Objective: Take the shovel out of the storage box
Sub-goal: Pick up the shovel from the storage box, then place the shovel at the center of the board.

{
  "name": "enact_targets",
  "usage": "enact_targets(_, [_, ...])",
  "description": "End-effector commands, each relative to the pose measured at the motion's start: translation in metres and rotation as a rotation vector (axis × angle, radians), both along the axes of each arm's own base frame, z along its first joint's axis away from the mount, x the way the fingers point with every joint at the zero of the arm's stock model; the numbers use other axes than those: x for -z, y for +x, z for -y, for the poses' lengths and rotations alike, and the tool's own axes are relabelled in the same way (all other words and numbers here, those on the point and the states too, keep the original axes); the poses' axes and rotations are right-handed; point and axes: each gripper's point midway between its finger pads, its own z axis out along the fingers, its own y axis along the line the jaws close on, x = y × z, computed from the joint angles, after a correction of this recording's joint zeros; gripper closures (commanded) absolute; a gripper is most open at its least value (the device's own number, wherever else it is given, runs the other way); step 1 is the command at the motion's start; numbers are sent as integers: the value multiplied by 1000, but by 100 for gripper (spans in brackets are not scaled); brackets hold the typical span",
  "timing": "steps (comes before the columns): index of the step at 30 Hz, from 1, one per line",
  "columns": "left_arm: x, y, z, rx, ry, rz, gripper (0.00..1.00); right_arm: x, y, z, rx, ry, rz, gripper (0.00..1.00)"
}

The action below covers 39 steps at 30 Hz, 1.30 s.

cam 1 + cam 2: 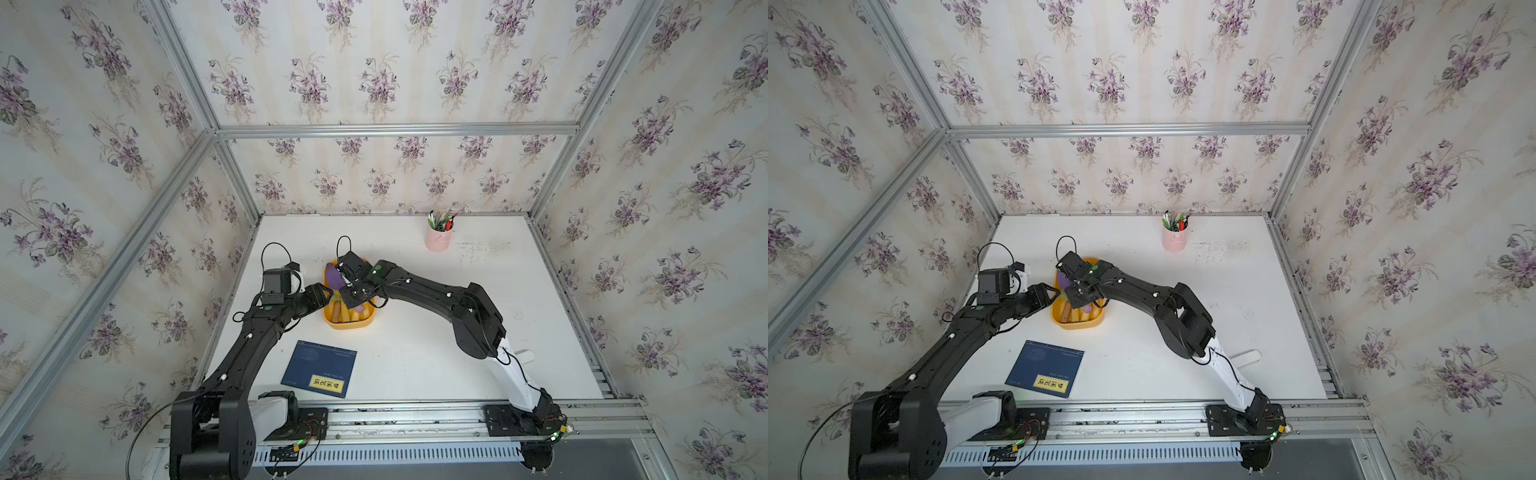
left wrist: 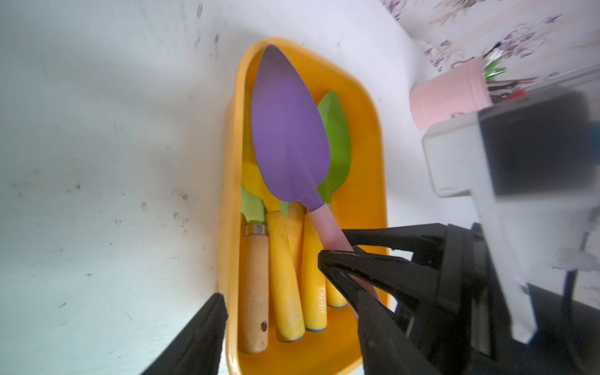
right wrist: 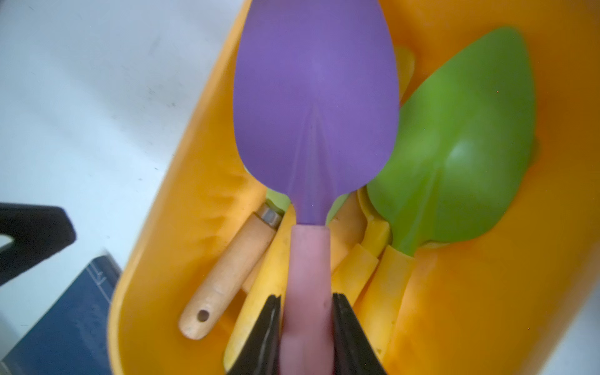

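The shovel point(image 3: 315, 97) has a purple blade and a pink handle. It lies on top of other tools in the yellow-orange storage box point(image 3: 181, 201), which shows in both top views point(image 1: 349, 326) point(image 1: 1077, 326). My right gripper point(image 3: 306, 311) is shut on the pink handle, one black finger point(image 3: 266, 324) on each side. From a top view it reaches over the box point(image 1: 347, 286). My left gripper point(image 2: 289, 302) is open at the box's left side. One of its fingers point(image 2: 201, 334) is outside the box wall point(image 2: 229, 227), over the table. The purple blade point(image 2: 289, 130) points toward the far rim.
The box also holds a green-bladed trowel point(image 3: 454, 146), a wooden-handled tool point(image 3: 227, 272) and several yellow handles point(image 2: 285, 276). A blue book point(image 1: 319, 369) lies on the white table in front of the box. A pink pen cup point(image 1: 438, 239) stands at the back.
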Motion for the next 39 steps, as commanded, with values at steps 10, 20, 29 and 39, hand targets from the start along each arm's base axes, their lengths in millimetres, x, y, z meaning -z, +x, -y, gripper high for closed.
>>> enact_targets(10, [-91, 23, 68, 87, -322, 210, 11, -74, 35, 79, 274, 114, 99, 92])
enact_targets(20, [-82, 57, 140, 168, -354, 192, 11, -48, 47, 192, 500, 60, 39, 94])
enact_targets(29, [-37, 70, 160, 174, -303, 109, 12, 11, 54, 185, 494, -38, -69, 96])
enact_targets(39, [-14, 68, 152, 162, -220, 65, 12, 54, 59, 176, 487, -92, -134, 97])
